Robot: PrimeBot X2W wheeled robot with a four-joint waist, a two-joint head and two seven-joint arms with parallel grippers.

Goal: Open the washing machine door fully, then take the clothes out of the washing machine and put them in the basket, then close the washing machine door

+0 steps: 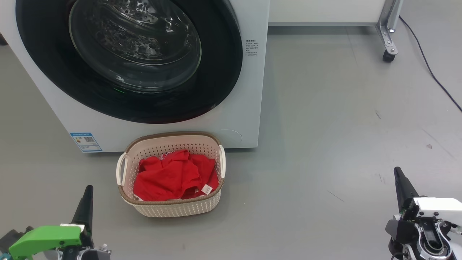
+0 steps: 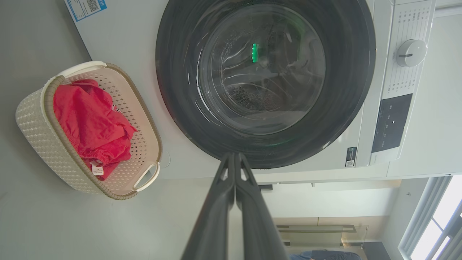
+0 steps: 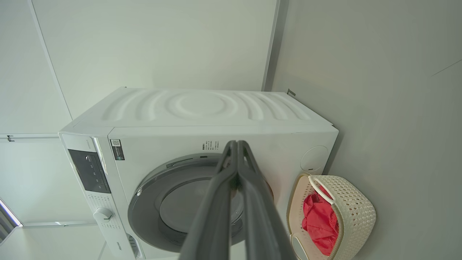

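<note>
In the head view the washing machine door lies against the white front of the washing machine. The clothes are heaped in the basket, which stands on the grey floor just before the machine. By my reading only the closing is left to confirm. To do that well, check that the glossy black rim sits flush all round. If it does not, press on the rim beside the latch, never on the bulging glass. The left end effector at lower left and the right end effector at lower right are both clenched on nothing, well apart from door and basket. The garments are soft, crumpled bright red cloth with a small white tag. The basket is cream perforated plastic with a brown woven-look rim and white loop handles. In the left wrist view the two dark, smooth, tapering fingers meet at their tips before the door. Through the clear bowl window the steel drum's punched holes show, and a round white dial and a dark control panel sit beside it. In the right wrist view the pressed-together fingers point at the door's upper rim. The rim looks level with the front, under a matt white panel pressed with concentric ripples.
</note>
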